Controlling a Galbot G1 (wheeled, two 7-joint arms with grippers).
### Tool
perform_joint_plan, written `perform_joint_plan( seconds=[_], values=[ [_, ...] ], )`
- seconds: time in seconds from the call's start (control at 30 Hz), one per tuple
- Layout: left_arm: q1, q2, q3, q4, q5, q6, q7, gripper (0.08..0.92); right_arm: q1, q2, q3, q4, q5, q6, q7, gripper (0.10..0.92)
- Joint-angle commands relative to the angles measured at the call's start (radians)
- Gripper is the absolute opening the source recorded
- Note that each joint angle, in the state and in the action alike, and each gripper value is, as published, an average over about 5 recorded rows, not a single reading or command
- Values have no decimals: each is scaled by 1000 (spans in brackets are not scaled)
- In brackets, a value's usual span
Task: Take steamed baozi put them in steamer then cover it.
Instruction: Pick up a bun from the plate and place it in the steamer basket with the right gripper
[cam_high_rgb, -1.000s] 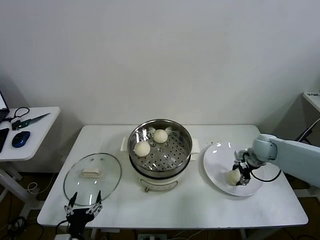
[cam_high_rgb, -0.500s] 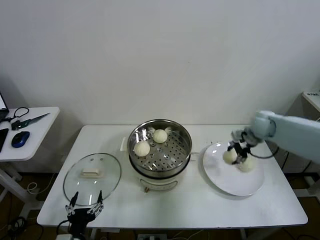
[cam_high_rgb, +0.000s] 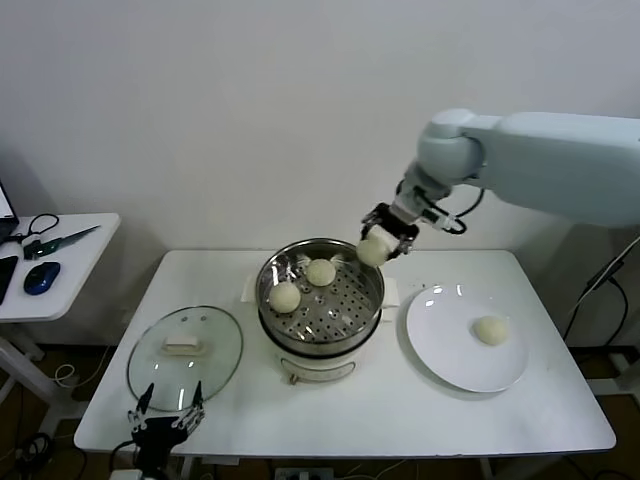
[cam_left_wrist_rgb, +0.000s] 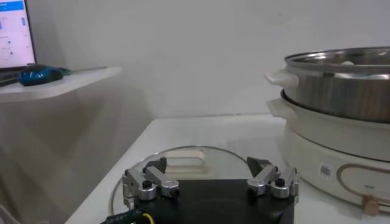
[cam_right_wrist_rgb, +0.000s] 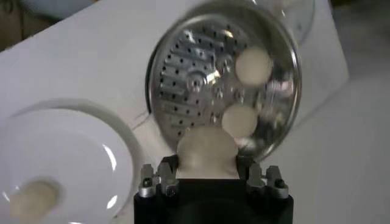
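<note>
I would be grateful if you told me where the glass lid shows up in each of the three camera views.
Head view: the glass lid lies flat on the table, left of the steamer, just beyond the left gripper.
Left wrist view: the lid lies directly beyond the open fingers, beside the steamer.
Right wrist view: not identifiable.
Shared landmark: the steamer, also in the right wrist view.

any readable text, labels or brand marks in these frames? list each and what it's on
No text can be read.
Steamer base: a small grey label and an outlined panel by the knob, both too blurred to read.
Laptop screen on the side table: lines of text, too small to read.
Baozi in the right gripper, cover, plate: no markings visible.
</note>
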Motion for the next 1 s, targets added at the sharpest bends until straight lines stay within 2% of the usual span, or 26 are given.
perform_joint_plan(
  seconds=[0.03, 0.53, 0.83, 1.0],
  values=[
    [1, 2, -2, 0, 0, 0, 0, 823, -44, 201, 3, 88, -143, 186, 55, 637],
    [16, 1, -15, -9, -6, -11, -3, 823, -275, 253, -33, -77, -271, 152, 89, 642],
    [21, 1, -19, -9, -6, -17, -6, 823, -319, 272, -26, -132, -250, 116, 107, 645],
    [22, -1, -19, -12, -5, -18, -6, 823, -275, 267, -22, -128, -196, 118, 107, 739]
  ],
)
